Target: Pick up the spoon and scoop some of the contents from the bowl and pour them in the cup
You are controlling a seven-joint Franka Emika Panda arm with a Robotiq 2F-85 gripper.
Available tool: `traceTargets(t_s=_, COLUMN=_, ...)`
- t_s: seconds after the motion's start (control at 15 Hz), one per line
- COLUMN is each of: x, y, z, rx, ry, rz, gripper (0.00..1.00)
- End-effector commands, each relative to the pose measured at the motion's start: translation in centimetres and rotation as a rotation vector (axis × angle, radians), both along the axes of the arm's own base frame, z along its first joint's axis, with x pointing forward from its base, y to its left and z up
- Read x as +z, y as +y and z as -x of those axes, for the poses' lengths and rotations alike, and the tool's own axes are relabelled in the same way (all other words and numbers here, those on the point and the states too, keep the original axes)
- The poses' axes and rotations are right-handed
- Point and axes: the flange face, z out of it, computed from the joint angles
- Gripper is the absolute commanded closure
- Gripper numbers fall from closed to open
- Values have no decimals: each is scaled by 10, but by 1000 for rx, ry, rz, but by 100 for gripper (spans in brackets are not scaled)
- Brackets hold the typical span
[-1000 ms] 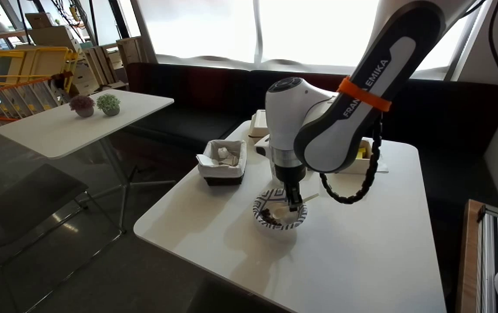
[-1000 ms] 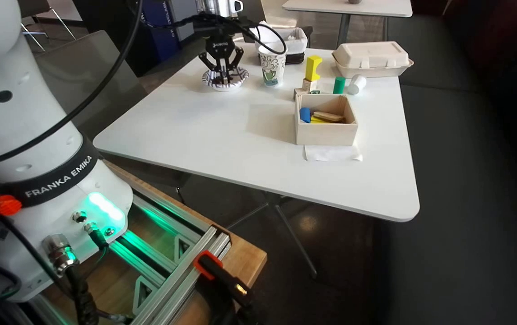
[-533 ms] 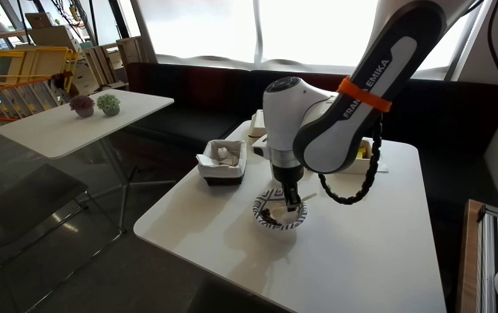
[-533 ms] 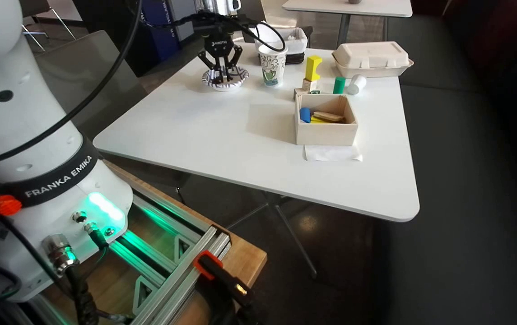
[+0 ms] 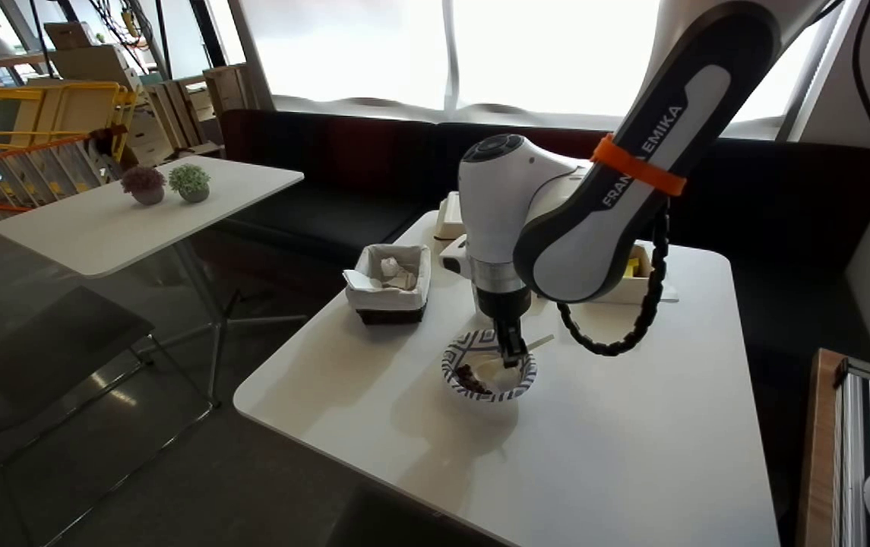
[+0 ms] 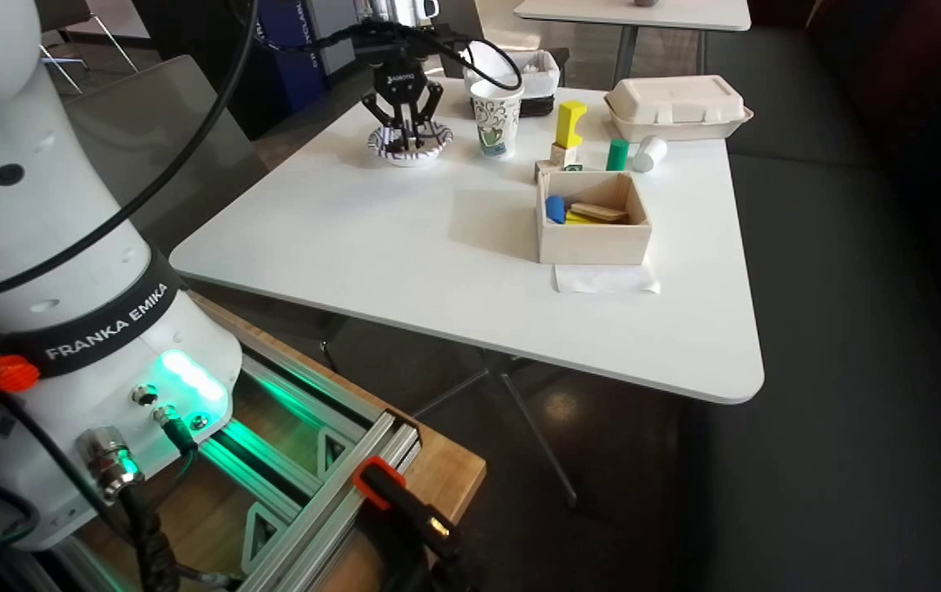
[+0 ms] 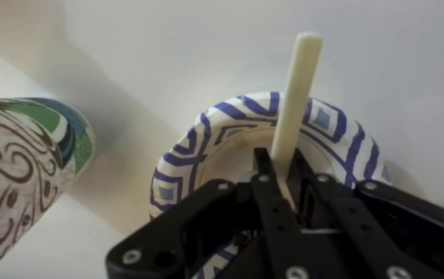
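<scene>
Gripper [image 7: 282, 157], clamped on spoon [image 7: 294, 95], held nearly still over bowl [image 5: 466, 348] in exterior view; likely scooping, pouring ahead.

In an exterior view, white lettering on the black band [image 6: 104, 329] around the arm base [image 6: 80, 399] reads "FRANKA EMIKA" in full. In an exterior view, the arm link [image 5: 700, 87] bears "FRAN" and "EMIKA", an orange strap [image 5: 637, 163] covering part of the marking between. The gripper [image 6: 410, 141] housing shows "ROBOTIQ", small and slightly blurred. A white arm segment [image 6: 51, 197] carries the fragment "ch", cut by the frame edge. A blue panel [image 6: 285, 70] bears sideways letters, partly legible as "CYCLABL".
</scene>
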Motion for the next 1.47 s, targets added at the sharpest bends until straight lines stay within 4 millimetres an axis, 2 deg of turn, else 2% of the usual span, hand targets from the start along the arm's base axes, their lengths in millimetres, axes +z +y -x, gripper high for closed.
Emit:
traceTargets(t_s=0.0, x=-1, y=2, z=1, rx=-2, ry=32, rz=41, gripper=96)
traceTargets(t_s=1.4, x=-7, y=31, z=-9, rx=59, ry=38, rz=29, gripper=96)
